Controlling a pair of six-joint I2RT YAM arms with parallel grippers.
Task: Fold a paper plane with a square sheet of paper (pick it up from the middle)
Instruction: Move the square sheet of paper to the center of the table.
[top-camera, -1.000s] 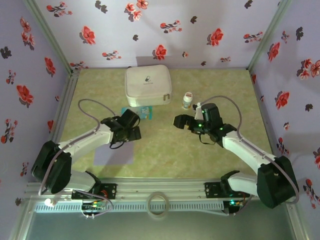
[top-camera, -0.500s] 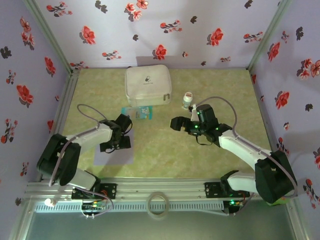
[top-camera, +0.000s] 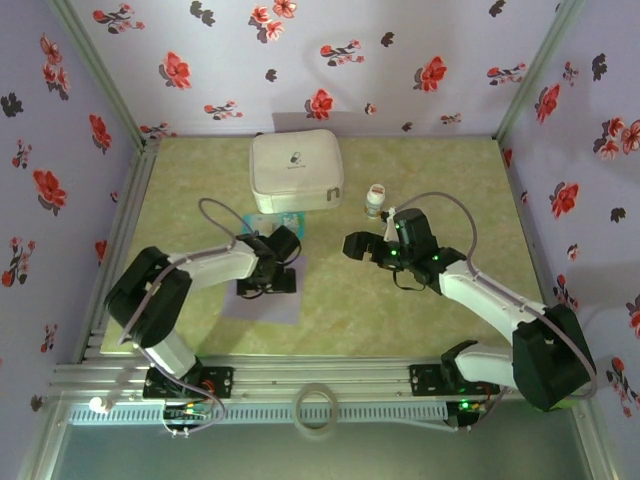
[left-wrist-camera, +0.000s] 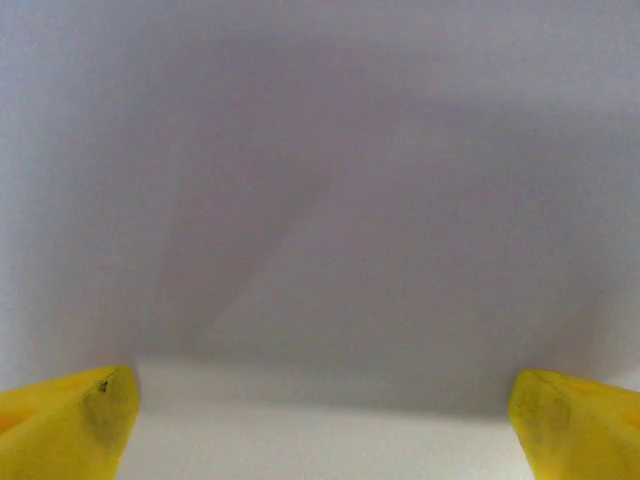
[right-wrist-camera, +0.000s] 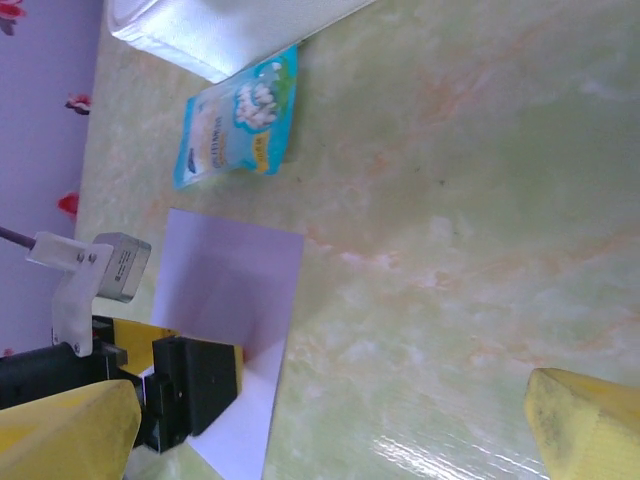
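Note:
The square sheet of lavender paper (top-camera: 262, 308) lies flat on the green tabletop, left of centre. My left gripper (top-camera: 268, 280) rests low over the sheet's middle, open, its yellow fingertips (left-wrist-camera: 70, 425) spread wide with only paper (left-wrist-camera: 320, 200) between them. Whether the tips touch the sheet I cannot tell. My right gripper (top-camera: 356, 246) hovers open over bare table to the right of the sheet, holding nothing. In the right wrist view, the paper (right-wrist-camera: 235, 280) lies ahead with the left gripper's black body (right-wrist-camera: 190, 385) on it. No folds show in the sheet.
A white zip case (top-camera: 295, 170) stands at the back. A teal-and-white printed packet (top-camera: 290, 226) lies just beyond the sheet. A small white bottle (top-camera: 375, 200) stands behind my right gripper. Floral walls close in three sides.
My left gripper dropped onto the sheet, then swept right, and the paper slid to the right with it. The right gripper barely shifted.

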